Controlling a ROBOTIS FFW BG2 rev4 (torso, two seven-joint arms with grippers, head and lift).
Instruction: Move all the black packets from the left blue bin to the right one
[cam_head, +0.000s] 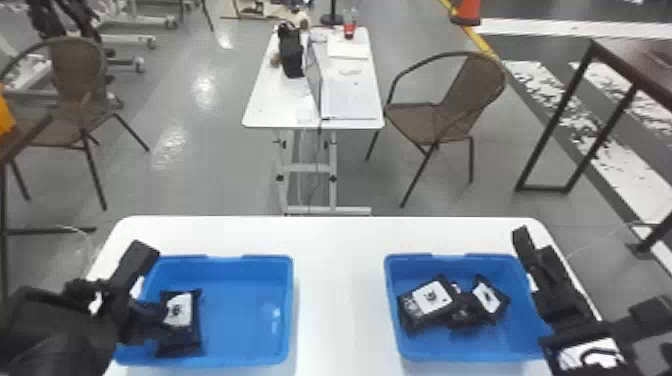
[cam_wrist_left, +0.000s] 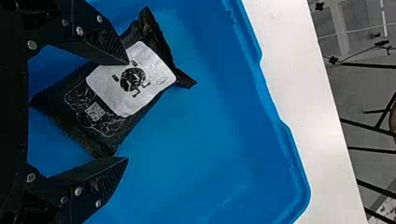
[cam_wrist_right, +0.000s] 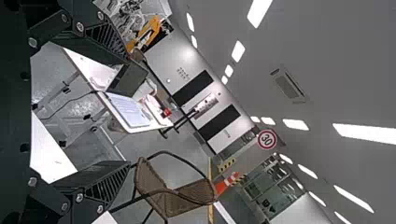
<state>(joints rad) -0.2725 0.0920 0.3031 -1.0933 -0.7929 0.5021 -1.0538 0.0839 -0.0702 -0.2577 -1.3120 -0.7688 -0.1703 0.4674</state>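
Because one black packet (cam_wrist_left: 105, 100) lies in the left blue bin (cam_head: 245, 320), the step in hand looks like grasping it: the left claw (cam_wrist_left: 128, 111) is open over it. It should straddle the packet, close and carry it to the right blue bin (cam_head: 520, 340); the right claw (cam_wrist_right: 130, 112) is open.

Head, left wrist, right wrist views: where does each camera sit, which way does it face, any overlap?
Head view: on the head, facing forward and down at the left bin and right bin; both arms show.
Left wrist view: past the open left gripper, into the left bin.
Right wrist view: past the open right gripper, across the room.
Shared: black packet, head and left wrist; brown chair, head and right wrist.
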